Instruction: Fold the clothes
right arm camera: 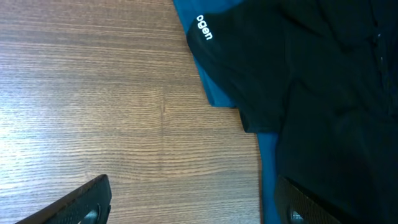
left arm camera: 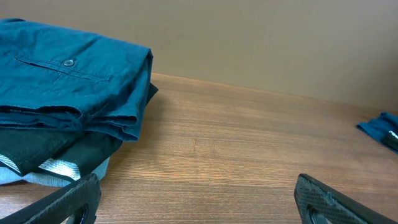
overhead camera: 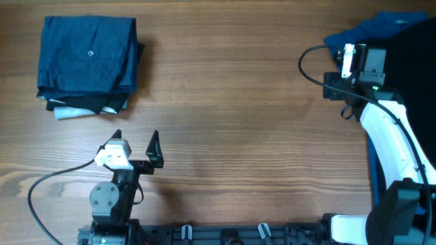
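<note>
**Both claws gaping and empty, laundry lying at either end of the table**

At the far left rear of the table (overhead camera: 231,116), a folded stack (overhead camera: 88,64) is sitting: a blue garment (overhead camera: 85,51) is lying on top, its small button (left arm camera: 68,62) facing up, a black garment (overhead camera: 103,103) is showing beneath it, and a pale layer (overhead camera: 67,113) is peeking out at the bottom near corner.

In front of that stack and well apart from it, the left gripper (overhead camera: 136,138) is pointing toward the rear, its jaws spreading wide and gripping nothing; only bare wood is showing between them in the left wrist view.

The middle of the table is carrying nothing.

At the right rear, the right gripper (right arm camera: 193,186) is hovering at the edge of an unfolded heap, jaws standing wide apart and clasping nothing. One finger is hanging over bare wood, the other over cloth. There a black shirt (right arm camera: 323,93) with white lettering (right arm camera: 204,27) is lying rumpled over a blue cloth (right arm camera: 214,87), both running off the right edge.
</note>
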Available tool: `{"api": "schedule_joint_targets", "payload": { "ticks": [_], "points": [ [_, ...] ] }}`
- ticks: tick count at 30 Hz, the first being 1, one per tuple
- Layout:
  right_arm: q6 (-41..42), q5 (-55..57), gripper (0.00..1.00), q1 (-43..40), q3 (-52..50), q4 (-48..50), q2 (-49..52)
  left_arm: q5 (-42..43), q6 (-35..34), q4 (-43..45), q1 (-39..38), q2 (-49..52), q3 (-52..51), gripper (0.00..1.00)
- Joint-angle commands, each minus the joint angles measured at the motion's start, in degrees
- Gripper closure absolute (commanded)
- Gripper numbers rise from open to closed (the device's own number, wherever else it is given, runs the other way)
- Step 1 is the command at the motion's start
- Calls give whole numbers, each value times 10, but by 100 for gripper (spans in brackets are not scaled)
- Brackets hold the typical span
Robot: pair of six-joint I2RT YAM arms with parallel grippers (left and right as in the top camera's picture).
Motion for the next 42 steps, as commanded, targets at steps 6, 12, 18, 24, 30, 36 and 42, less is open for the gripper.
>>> {"api": "schedule_joint_targets", "payload": {
  "ticks": [6, 12, 18, 24, 30, 36, 42],
  "points": [
    [-13, -18, 3, -8, 10, 27, 12, -7, 11, -1, -3, -6, -5, 0],
    [-23, -80, 3, -40, 10, 40, 12, -7, 11, -1, -3, -6, -5, 0],
    [-35, -81, 6, -83, 10, 78, 13, -7, 11, -1, -3, -6, -5, 0],
    [-77, -80, 20, -93, 10, 169, 56, -7, 11, -1, -3, -6, -5, 0],
    [-97, -103, 24, -93, 10, 279, 152, -7, 11, -1, -3, -6, -5, 0],
    [-97, -155, 28, -92, 10, 387, 227, -7, 11, -1, -3, -6, -5, 0],
    [-97, -156, 29, -92, 10, 433, 278, -7, 11, -1, -3, -6, -5, 0]
  ]
}}
